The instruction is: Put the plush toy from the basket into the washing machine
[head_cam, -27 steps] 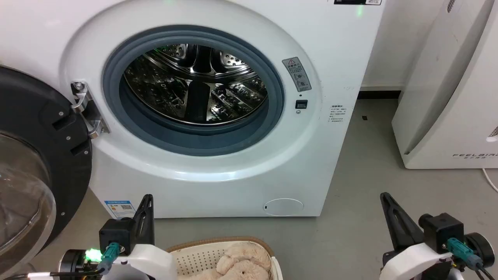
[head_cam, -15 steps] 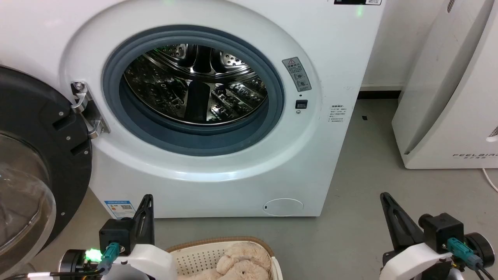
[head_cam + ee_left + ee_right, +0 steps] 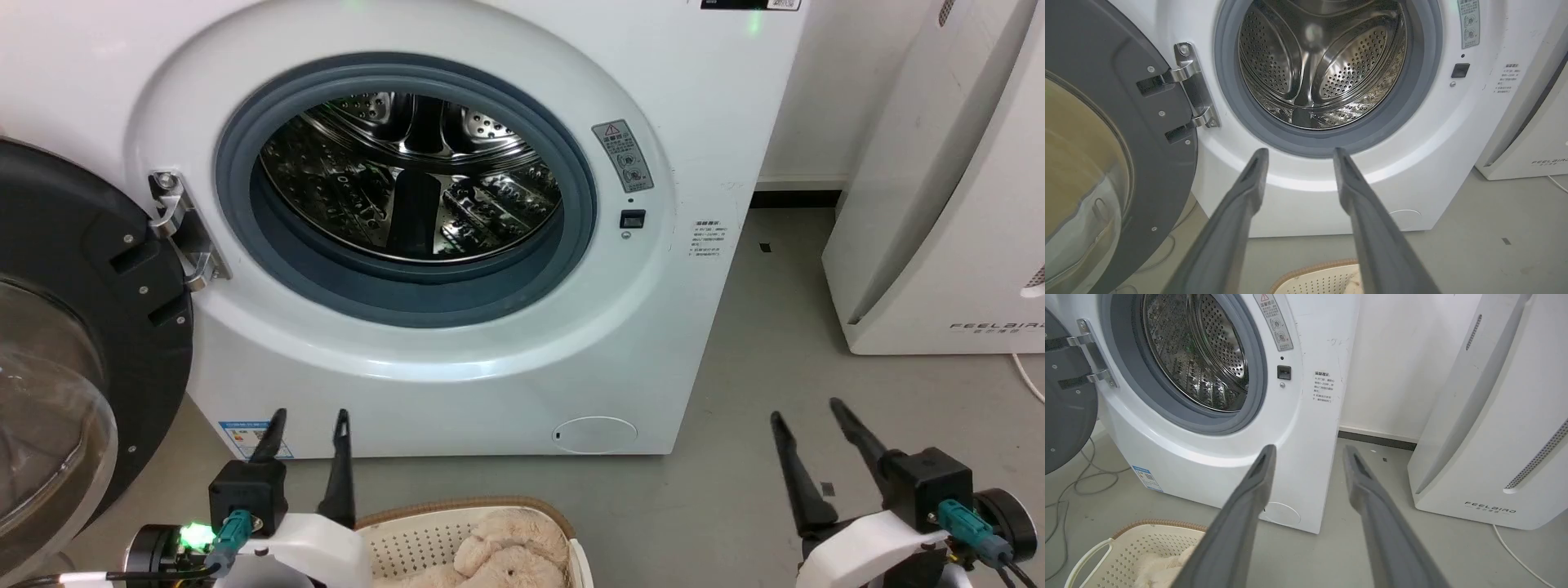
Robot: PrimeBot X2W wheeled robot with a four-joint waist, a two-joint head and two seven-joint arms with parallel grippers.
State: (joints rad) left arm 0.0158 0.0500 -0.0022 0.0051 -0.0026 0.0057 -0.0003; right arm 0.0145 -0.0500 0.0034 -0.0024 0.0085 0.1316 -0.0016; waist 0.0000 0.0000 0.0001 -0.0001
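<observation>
The white washing machine (image 3: 718,98) fills the upper head view, its steel drum (image 3: 412,175) bare and its black-framed glass door (image 3: 73,343) swung open at the left. On the floor at the bottom sits the cream basket (image 3: 408,535) with the fluffy beige plush toy (image 3: 510,555) lying inside it. My left gripper (image 3: 308,418) stands open just left of the basket, nothing between its fingers. My right gripper (image 3: 804,410) is open over the floor to the right. The drum (image 3: 1323,65), the left gripper (image 3: 1300,153) and the basket rim (image 3: 1310,271) show in the left wrist view; the right gripper (image 3: 1308,451) and the basket (image 3: 1135,547) in the right wrist view.
A white slanted appliance lettered FEELBIRD (image 3: 947,204) stands on the floor at the right, with a white cord (image 3: 1027,376) beside it. Grey cables (image 3: 1073,486) lie on the floor under the open door. Grey floor (image 3: 759,343) lies between machine and appliance.
Both grippers have gone from shut to open; each now shows two spread fingers. The arms, basket and toy have stayed in place.
</observation>
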